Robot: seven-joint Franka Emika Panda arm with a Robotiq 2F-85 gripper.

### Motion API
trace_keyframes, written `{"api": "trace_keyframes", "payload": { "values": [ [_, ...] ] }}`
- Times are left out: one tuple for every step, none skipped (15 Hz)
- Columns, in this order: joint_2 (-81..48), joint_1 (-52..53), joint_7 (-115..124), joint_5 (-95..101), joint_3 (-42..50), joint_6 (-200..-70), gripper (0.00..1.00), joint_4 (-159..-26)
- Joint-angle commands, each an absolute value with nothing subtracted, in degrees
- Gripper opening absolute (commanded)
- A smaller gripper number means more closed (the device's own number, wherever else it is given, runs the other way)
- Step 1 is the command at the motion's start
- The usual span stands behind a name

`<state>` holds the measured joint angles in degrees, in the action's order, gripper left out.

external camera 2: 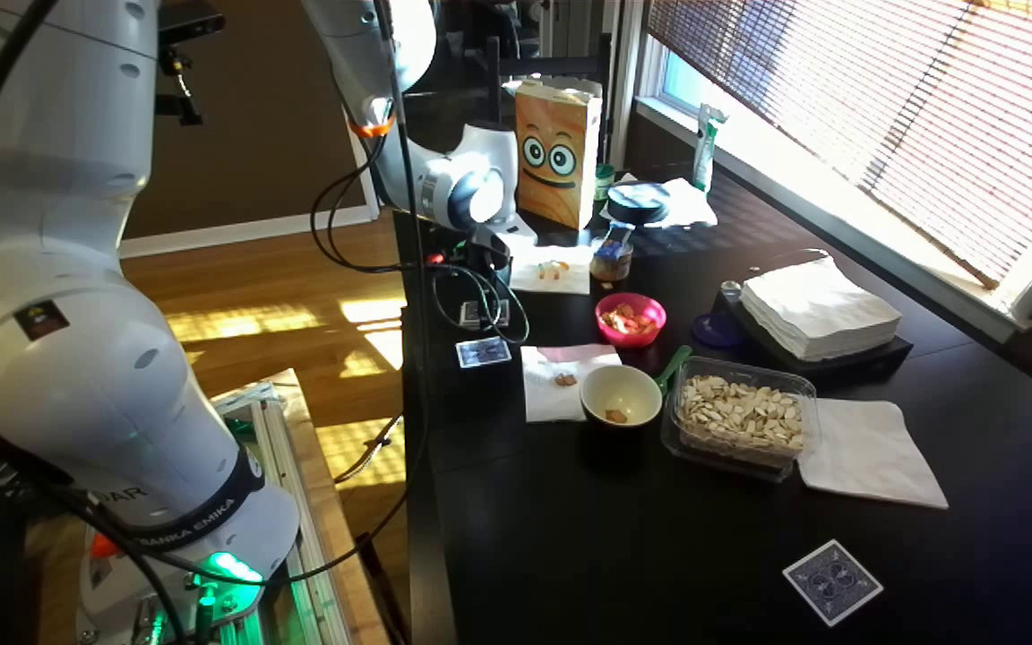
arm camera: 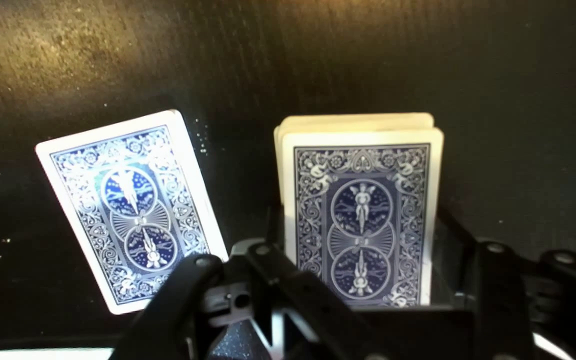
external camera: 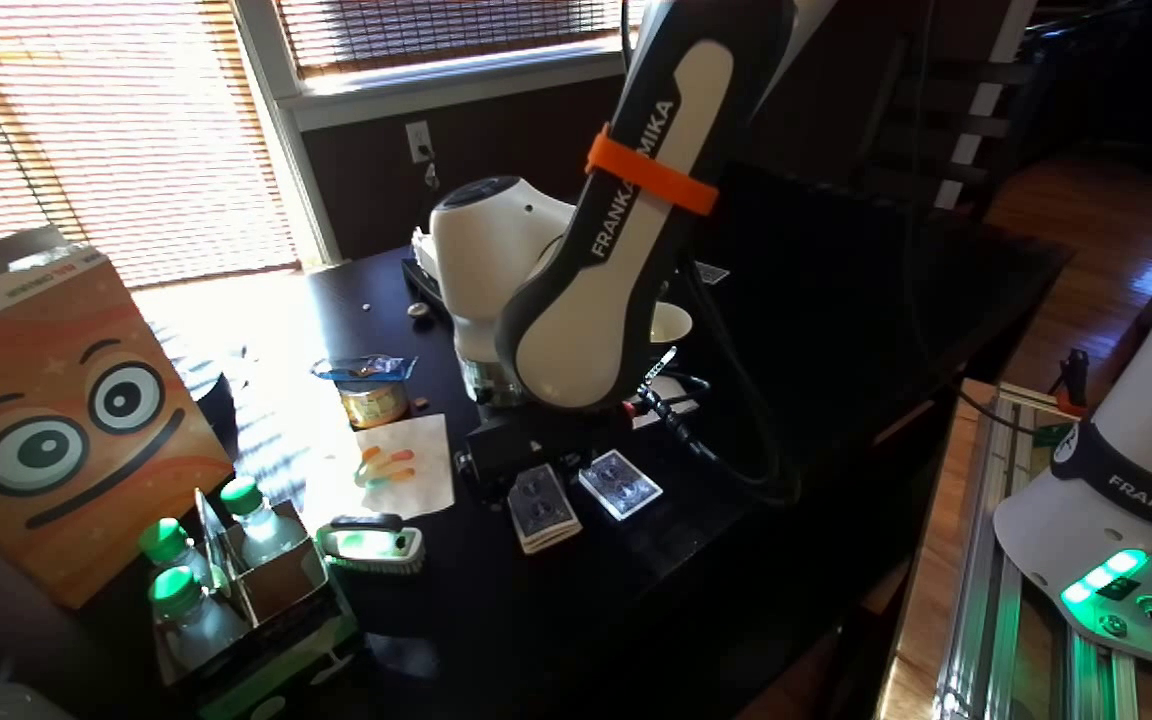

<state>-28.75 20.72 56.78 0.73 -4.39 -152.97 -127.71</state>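
By the robot-side edge of the black table, white scrollwork and winged figures on white-bordered blue backs mark the card pile and the neighbouring card; the box is orange with paler waves, the small bowl bright pink

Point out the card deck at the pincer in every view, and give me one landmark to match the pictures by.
In an exterior view: the card deck sits below centre, slightly left.
In an exterior view: the card deck is near the centre, partly hidden.
Wrist view: the card deck is right of centre, its lower end hidden.
Shared landmark: the separate blue-backed card beside it.
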Motion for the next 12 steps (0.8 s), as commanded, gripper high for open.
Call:
{"api": "trace_keyframes", "payload": {
  "values": [
    [-27.3,20.6,55.7,-0.4,-4.0,-153.6,0.45,-129.8],
    [-27.1,20.6,55.7,-0.4,-4.0,-153.6,0.45,-130.1],
    [-26.8,20.5,55.8,-0.4,-3.9,-153.6,0.45,-130.4],
    [-26.5,20.5,55.8,-0.3,-3.8,-153.6,0.45,-130.7],
    [-26.1,20.4,55.8,-0.3,-3.7,-153.7,0.45,-131.1],
    [-25.8,20.5,55.9,-0.2,-3.6,-153.7,0.45,-131.4],
    [-25.6,20.5,56.0,-0.1,-3.5,-153.6,0.45,-131.7],
    [-25.4,20.4,56.0,-0.1,-3.4,-153.6,0.45,-132.0],
    [-25.1,20.4,56.1,-0.1,-3.2,-153.7,0.45,-132.4],
    [-24.8,20.4,56.0,-0.1,-3.2,-153.7,0.45,-132.7],
    [-24.7,20.3,56.0,-0.1,-3.2,-153.6,0.45,-132.9],
    [-24.8,20.2,55.8,-0.1,-3.2,-153.6,0.45,-132.9]
  ]
}}
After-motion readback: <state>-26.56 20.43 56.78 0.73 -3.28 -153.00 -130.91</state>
